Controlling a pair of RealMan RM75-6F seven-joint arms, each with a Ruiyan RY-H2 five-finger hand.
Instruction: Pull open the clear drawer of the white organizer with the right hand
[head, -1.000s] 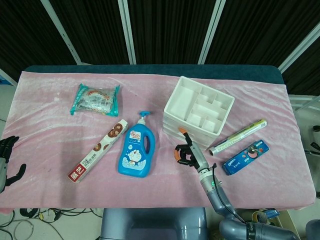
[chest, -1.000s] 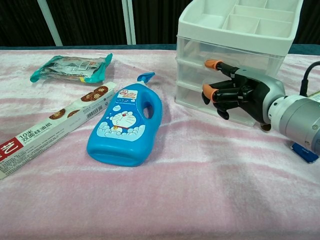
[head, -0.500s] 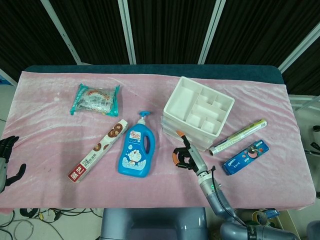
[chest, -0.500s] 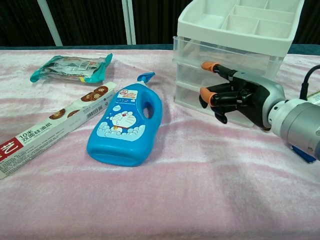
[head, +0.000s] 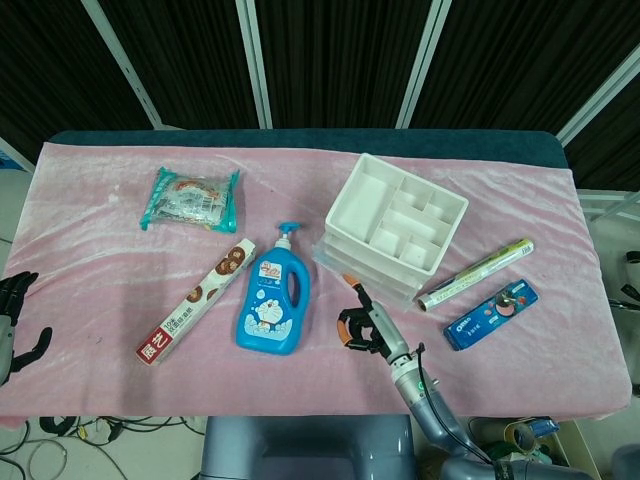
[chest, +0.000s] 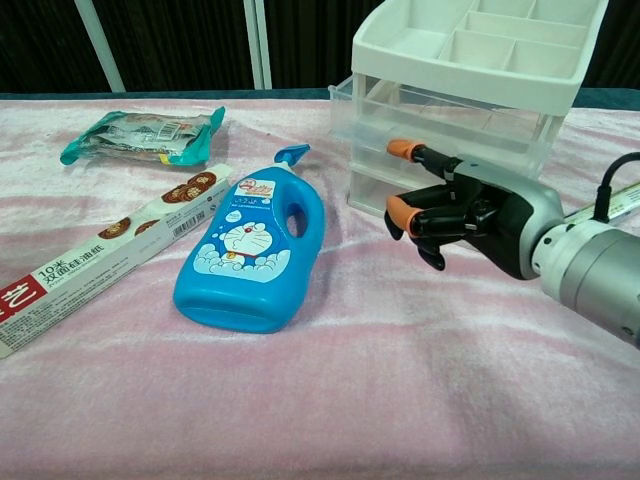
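Your right hand (chest: 455, 205) has its black, orange-tipped fingers (chest: 405, 151) curled against the front of the clear plastic top drawer (chest: 400, 110), which juts partly out of the white compartmented organizer (chest: 480, 45) beside the blue pump bottle (chest: 255, 250). Your left hand (head: 15, 315) hangs open off the table's edge.

table (head: 90, 140), pink cloth (head: 110, 255) over it | on cloth: snack bag (head: 191, 198); foil box (head: 197, 300); blue bottle (head: 272, 303); white organizer (head: 397, 225); tube (head: 476, 273); Oreo pack (head: 490, 314)
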